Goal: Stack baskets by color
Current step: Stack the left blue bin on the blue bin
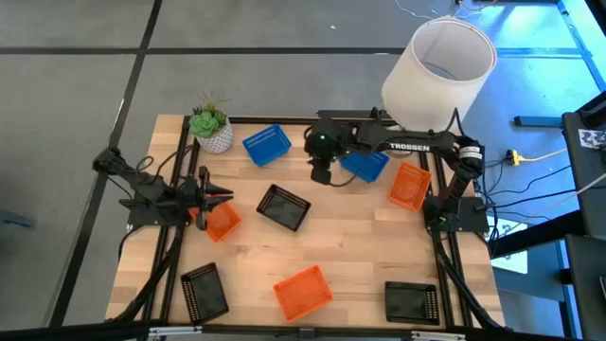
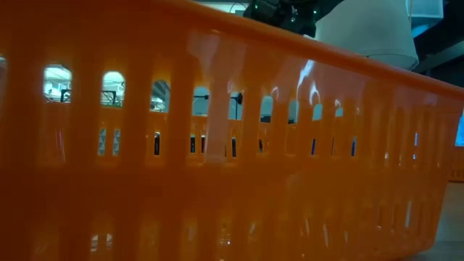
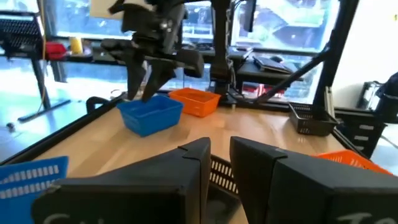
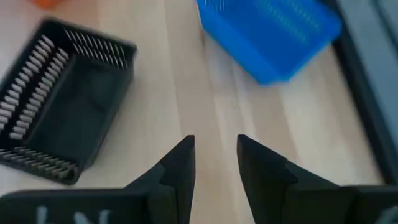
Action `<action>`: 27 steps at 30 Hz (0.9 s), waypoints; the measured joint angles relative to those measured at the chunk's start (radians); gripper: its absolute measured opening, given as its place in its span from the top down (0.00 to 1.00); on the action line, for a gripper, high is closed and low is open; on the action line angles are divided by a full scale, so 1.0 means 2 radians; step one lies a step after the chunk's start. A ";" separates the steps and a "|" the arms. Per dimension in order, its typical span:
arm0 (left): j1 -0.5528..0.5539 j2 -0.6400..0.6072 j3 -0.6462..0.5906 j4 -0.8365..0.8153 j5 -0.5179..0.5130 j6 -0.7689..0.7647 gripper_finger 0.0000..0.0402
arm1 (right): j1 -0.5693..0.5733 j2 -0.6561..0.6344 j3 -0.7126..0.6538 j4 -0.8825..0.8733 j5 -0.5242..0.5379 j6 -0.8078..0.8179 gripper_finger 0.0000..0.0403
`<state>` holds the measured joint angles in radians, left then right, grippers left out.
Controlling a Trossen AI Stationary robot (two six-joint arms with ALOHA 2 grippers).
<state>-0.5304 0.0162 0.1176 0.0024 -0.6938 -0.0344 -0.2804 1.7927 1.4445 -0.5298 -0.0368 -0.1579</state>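
right end effector open beside blue basket; arm lettering "trossen"

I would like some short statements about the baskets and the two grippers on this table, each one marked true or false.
1. The right gripper is open, with nothing between its fingers. True.
2. Two blue baskets lie at the table's far side. True: one beside the plant pot, one under the right arm.
3. All three black baskets are stacked. False: they lie apart, one in the middle, the others near the front corners.
4. The left gripper is over a blue basket. False: it is at an orange basket.
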 joint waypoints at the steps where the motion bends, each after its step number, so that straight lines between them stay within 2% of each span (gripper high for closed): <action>1: 0.000 0.006 0.020 -0.025 -0.001 -0.009 0.86 | 0.002 0.000 0.000 0.013 0.000 -0.002 0.71; 6: 0.000 0.060 0.112 -0.144 -0.033 -0.064 0.86 | 0.005 0.001 0.000 0.032 -0.001 -0.039 0.71; 12: 0.004 0.144 0.187 -0.243 -0.079 -0.159 0.86 | 0.005 0.002 0.000 0.061 0.000 -0.087 0.71; 18: 0.046 0.211 0.240 -0.329 -0.088 -0.258 0.86 | -0.004 0.002 0.000 0.060 0.000 -0.118 0.71; 20: 0.070 0.235 0.260 -0.365 -0.074 -0.289 0.86 | -0.006 0.002 0.000 0.060 0.001 -0.118 0.71; 23: 0.109 0.266 0.296 -0.419 -0.024 -0.327 0.86 | -0.008 0.001 0.000 0.058 0.000 -0.118 0.71; 27: 0.158 0.293 0.332 -0.455 0.042 -0.340 0.86 | -0.006 -0.001 0.000 0.048 -0.001 -0.119 0.71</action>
<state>-0.2145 0.6015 0.7811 -0.9080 -0.6091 -0.7145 -0.2924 1.7914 1.4437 -0.4346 -0.0386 -0.3963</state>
